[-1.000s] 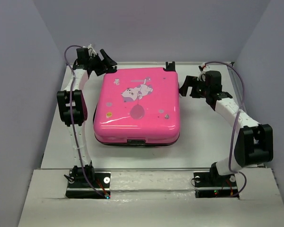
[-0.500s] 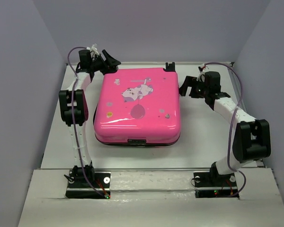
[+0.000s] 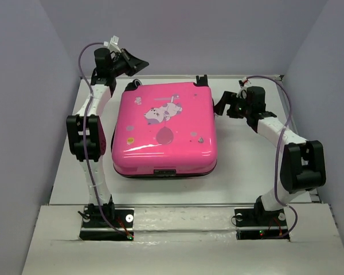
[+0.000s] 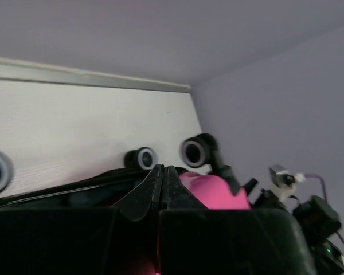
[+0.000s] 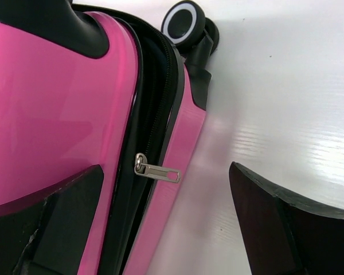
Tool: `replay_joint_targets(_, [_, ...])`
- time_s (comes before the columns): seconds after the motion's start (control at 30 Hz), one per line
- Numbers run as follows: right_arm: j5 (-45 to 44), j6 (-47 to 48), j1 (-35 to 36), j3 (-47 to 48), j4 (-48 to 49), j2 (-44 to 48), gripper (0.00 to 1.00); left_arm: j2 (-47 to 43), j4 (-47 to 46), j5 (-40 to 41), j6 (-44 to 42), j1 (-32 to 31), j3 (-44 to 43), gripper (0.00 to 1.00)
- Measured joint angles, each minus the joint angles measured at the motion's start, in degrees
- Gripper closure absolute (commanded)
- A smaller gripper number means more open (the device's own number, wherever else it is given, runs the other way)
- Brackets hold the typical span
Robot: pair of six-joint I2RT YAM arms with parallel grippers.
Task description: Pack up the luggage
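Note:
The hot-pink luggage (image 3: 163, 129) lies flat in the middle of the table with its lid down and its cartoon print facing up. My left gripper (image 3: 143, 65) hangs shut and empty above the far left corner; in its wrist view the fingertips (image 4: 163, 172) meet over the pink shell (image 4: 213, 190) and two wheels (image 4: 196, 150). My right gripper (image 3: 222, 106) stands open at the right side. Its fingers straddle the silver zipper pull (image 5: 157, 171) on the black zipper track between the pink halves (image 5: 46, 114), without touching it.
Grey walls close in the table on the left, back and right. A black wheel (image 5: 183, 20) and black trim sit at the luggage's far corner, and the handle (image 3: 165, 171) is on the near edge. White table (image 5: 275, 86) lies to the right of the luggage.
My left gripper has shut and risen toward the back wall. The luggage has shifted slightly left and turned a little. The right gripper has crept closer to the luggage's side.

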State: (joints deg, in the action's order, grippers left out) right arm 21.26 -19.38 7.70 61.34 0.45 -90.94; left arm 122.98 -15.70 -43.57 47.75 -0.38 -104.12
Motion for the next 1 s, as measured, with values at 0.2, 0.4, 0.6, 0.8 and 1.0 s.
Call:
replay_joint_targets(0.2, [1.73,-0.98,0.09,0.00,1.51,-1.20,0.02,-10.93,-1.55,-2.14,1.66,-5.22,-4.07,0.85])
replay_joint_targets(0.4, [2.03,-0.96,0.09,0.00,1.55,-1.22,0.02,-13.07,14.80,12.13,-13.62,-4.26,-15.23,0.01])
replay_joint_targets(0.6, [2.05,-0.94,0.09,0.00,1.53,-1.22,0.02,-9.20,29.97,24.04,-25.88,-1.57,-14.12,0.01])
replay_joint_targets(0.8, [2.05,-0.76,0.09,0.00,1.53,-1.22,0.02,-0.55,36.89,20.92,-30.12,-1.16,-12.46,0.01])
replay_joint_targets(1.0, [2.19,-0.76,0.09,0.02,1.55,-1.44,0.02,3.10,37.38,15.28,-31.50,-2.21,-12.48,0.01])
